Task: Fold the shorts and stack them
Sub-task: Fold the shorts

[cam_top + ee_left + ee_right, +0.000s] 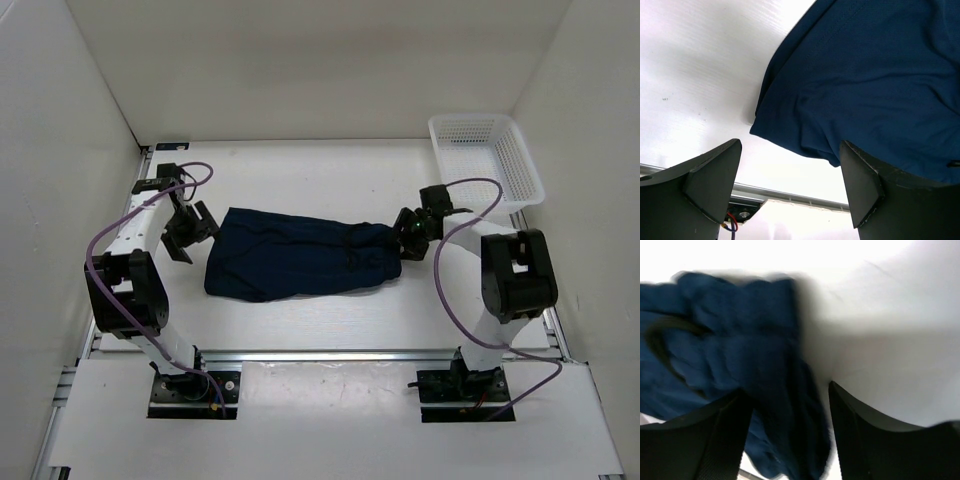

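The dark navy shorts (300, 262) lie spread flat across the middle of the table, their bunched waist end to the right. My left gripper (195, 232) hangs open just off the shorts' left edge. In the left wrist view its fingers (791, 145) are wide apart, with a corner of the hem (865, 75) just ahead of them and nothing between them. My right gripper (408, 238) is at the waist end. The right wrist view is blurred: the jaws (787, 390) stand apart around a fold of the shorts (730, 340), with a gap at the right finger. A dark drawstring loop (660, 340) shows at the left.
A white mesh basket (530, 170) stands at the back right corner of the table. White walls close in the table on the left, back and right. A metal rail (330, 355) runs along the near edge in front of the arm bases.
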You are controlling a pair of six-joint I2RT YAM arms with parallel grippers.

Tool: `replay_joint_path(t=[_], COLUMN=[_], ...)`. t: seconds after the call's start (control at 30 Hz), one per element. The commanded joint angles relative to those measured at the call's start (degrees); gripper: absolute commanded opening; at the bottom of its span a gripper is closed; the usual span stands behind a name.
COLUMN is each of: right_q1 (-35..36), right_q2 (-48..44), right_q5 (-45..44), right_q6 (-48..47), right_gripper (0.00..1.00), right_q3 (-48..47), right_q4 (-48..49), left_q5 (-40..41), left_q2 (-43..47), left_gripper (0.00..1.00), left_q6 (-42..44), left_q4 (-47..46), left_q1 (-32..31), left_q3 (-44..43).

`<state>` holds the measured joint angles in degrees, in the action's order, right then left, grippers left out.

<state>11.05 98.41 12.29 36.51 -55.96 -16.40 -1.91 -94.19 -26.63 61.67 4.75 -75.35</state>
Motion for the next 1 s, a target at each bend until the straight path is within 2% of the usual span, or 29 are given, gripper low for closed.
replay_joint_path(t=[0.0, 0.07, 0.17, 0.2, 0.27, 0.3, 0.5, 0.63, 0.77, 0.97], right_q1=[2.3, 2.3, 4.0, 4.0, 4.0, 4.0, 4.0, 4.0, 4.0, 5.1], right_q2=[6.1, 8.7, 9.8, 9.8, 9.8, 9.8, 7.2, 4.7, 4.2, 2.8], right_q5=[-1.0, 0.3, 1.1, 0.5, -0.8, -1.8, -8.2, -15.6, -22.7, -27.5], right_q6=[-4.2, -3.6, -3.0, -3.0, -3.0, -3.0, -4.5, -7.8, -11.5, -13.3], right_gripper=[0.65, 0.59, 0.43, 0.30, 0.14, 0.02, 0.00, 0.00, 0.00, 0.00], right_q3=[-3.7, -4.3, -3.6, -3.6, -3.6, -3.6, -8.3, -13.7, -20.0, -29.2], right_q4=[-0.3, 1.1, 3.7, 3.7, 4.2, 3.7, -2.6, -12.3, -23.2, -31.1], left_q5=[0.9, 0.9, 1.5, 1.5, 1.5, 1.5, 3.7, 5.0, 2.5, 1.4], left_q2=[3.0, 3.0, 3.0, 2.4, 1.7, 0.8, -3.5, -6.5, -7.7, -8.2], left_gripper=[0.90, 0.90, 0.90, 0.90, 0.90, 0.90, 0.90, 0.90, 0.90, 0.90], left_q6=[0.1, 0.1, 0.1, 0.1, 0.1, 0.1, 0.1, 0.1, -0.5, -1.1], left_q4=[0.9, 0.9, 0.9, 0.9, 0.2, 0.2, -0.3, -0.3, -1.0, -1.6], left_q1=[-0.2, -0.2, -0.2, -0.2, -0.2, -0.2, -0.2, -0.2, -0.9, -2.7], left_q3=[-0.4, -0.9, -0.9, -0.9, -0.9, -0.9, -2.3, -5.2, -5.8, -5.8])
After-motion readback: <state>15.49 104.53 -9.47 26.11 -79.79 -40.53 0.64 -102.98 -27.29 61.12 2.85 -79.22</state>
